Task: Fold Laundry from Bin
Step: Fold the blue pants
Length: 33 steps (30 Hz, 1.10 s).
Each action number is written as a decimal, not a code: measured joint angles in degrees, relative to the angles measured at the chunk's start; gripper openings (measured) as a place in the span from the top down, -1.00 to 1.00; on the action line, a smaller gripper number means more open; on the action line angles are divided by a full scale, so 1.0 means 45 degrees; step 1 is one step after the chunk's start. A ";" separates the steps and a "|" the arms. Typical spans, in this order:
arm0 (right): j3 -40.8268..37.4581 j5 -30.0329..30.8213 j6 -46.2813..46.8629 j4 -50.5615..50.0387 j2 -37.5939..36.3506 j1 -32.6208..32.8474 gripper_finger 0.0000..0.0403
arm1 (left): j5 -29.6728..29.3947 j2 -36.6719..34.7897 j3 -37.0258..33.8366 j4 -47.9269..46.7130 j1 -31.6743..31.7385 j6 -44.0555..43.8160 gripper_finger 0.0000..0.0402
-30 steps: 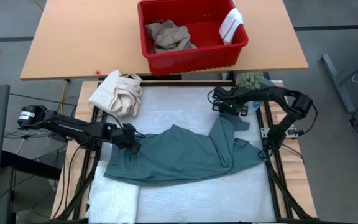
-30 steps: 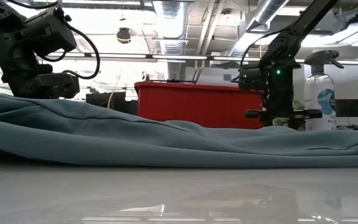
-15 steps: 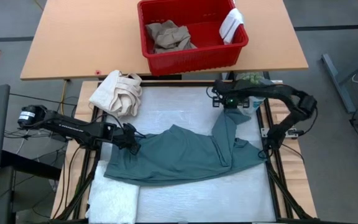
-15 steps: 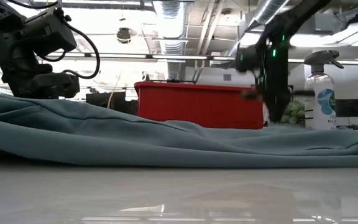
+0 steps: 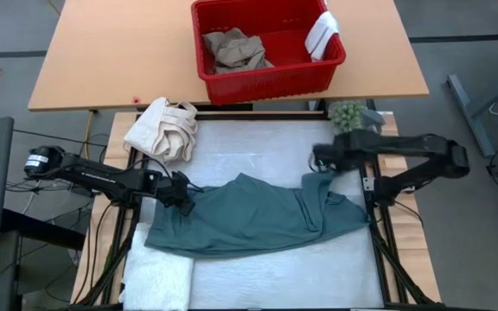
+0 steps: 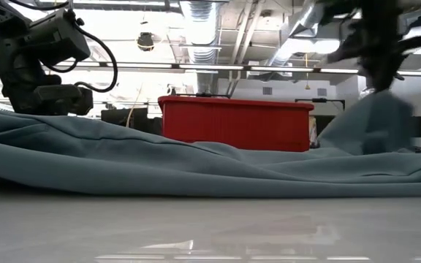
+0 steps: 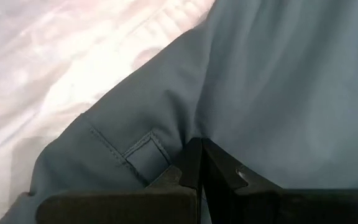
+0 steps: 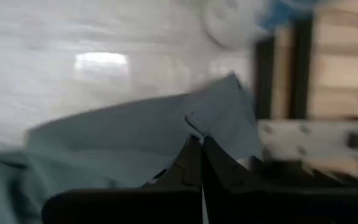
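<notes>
- Overhead ducts (image 6: 196,22) and strip lights are seen in the room beyond the table, in the low view.
- Two surfaces are shown from above: a tan wooden table (image 5: 102,52) at the far side and a white padded work surface (image 5: 249,160) between the arms.
- The red bin (image 5: 271,79) is set on the wooden table; tan trousers (image 5: 234,50) and a small white cloth (image 5: 322,33) are held in it.
- The teal garment (image 5: 249,220) is spread across the white surface.
- The left gripper (image 5: 184,197) is closed on the garment's left edge.
- The right gripper (image 5: 320,161) is pinched shut on a raised corner of the garment.
- A cream canvas bundle (image 5: 162,128) and a white towel (image 5: 158,281) are laid on the left side.
</notes>
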 joint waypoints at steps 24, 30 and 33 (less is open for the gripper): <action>0.0087 -0.0874 0.7497 -0.0245 -0.1571 0.8206 0.91 | 0.1751 -0.0845 0.0141 -0.3157 -0.0010 0.0967 1.00; -0.0049 -0.3407 0.7055 -0.0240 -0.0775 0.9019 0.91 | 0.1916 -0.1667 0.0092 -0.4104 -0.0010 0.1206 1.00; -0.0620 -0.4971 0.7439 -0.0247 -0.0384 0.9406 0.91 | 0.2095 -0.1988 0.0083 -0.4465 -0.0010 0.1752 1.00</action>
